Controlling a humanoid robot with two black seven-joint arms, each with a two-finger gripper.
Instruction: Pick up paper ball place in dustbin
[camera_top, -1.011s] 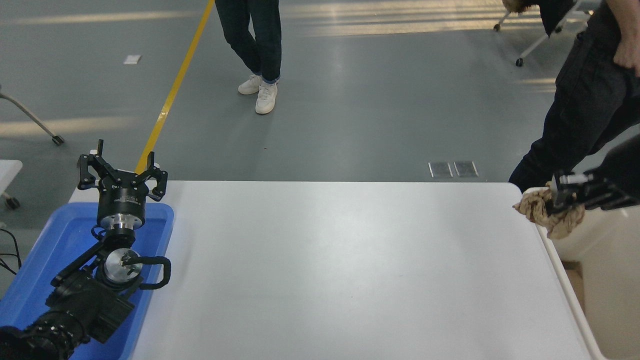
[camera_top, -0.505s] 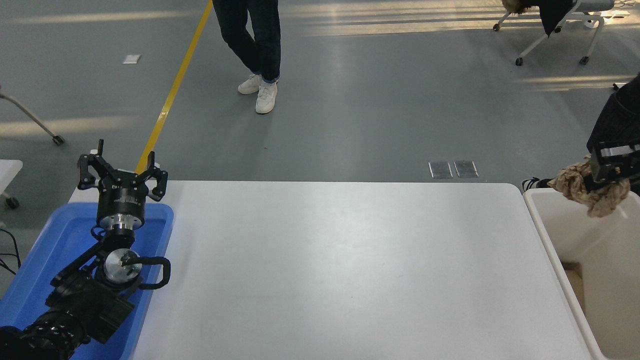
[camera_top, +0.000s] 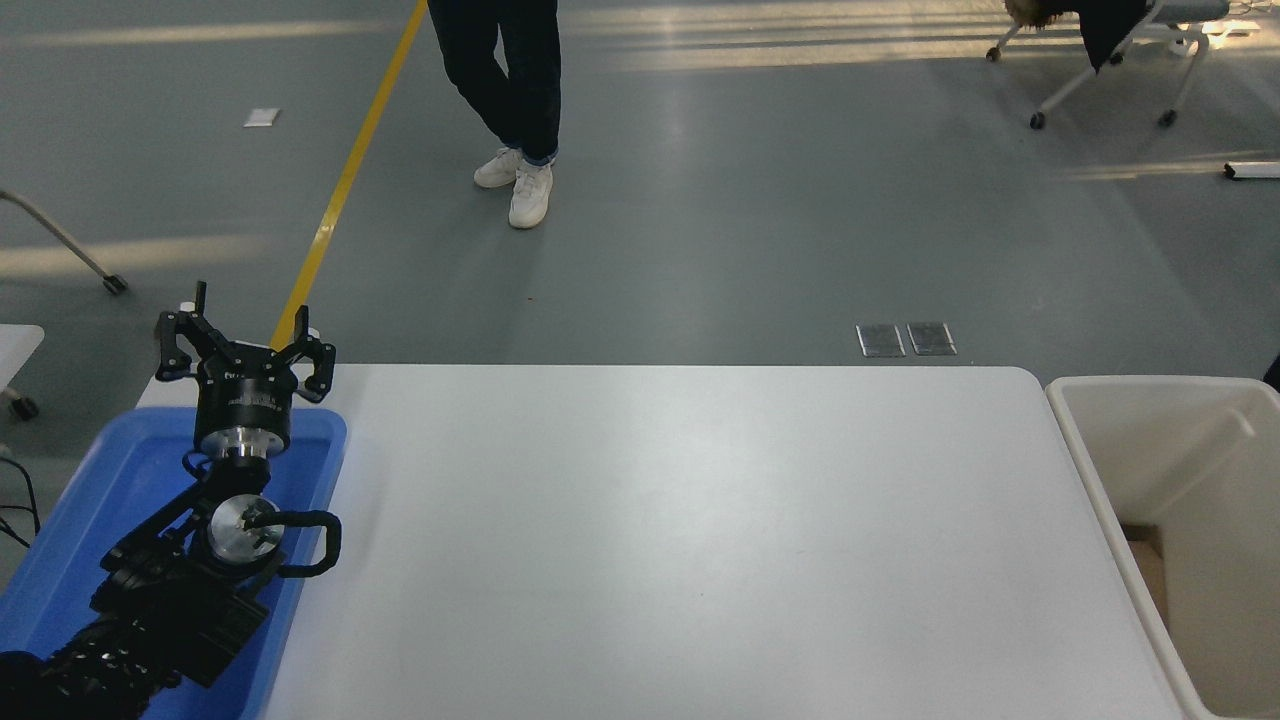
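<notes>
The cream-white dustbin (camera_top: 1090, 455) stands against the table's right edge, its rim and inner walls in view. The paper ball is out of view. My right gripper and arm are out of view past the right edge; only a small dark sliver shows at the picture's right border. My left gripper (camera_top: 243, 345) is parked at the lower left above the blue tray, its fingers spread open and empty.
A shallow blue tray (camera_top: 325, 470) lies under the left arm at the table's left end. A person's legs (camera_top: 505, 80) stand on the floor beyond the table. A wheeled chair (camera_top: 1100, 60) stands at the far right. The white table (camera_top: 680, 540) spans the middle.
My right gripper, shut on the paper ball, moved right over the dustbin and then out of the picture with the ball. The person at the right has left the view. The left arm has not moved.
</notes>
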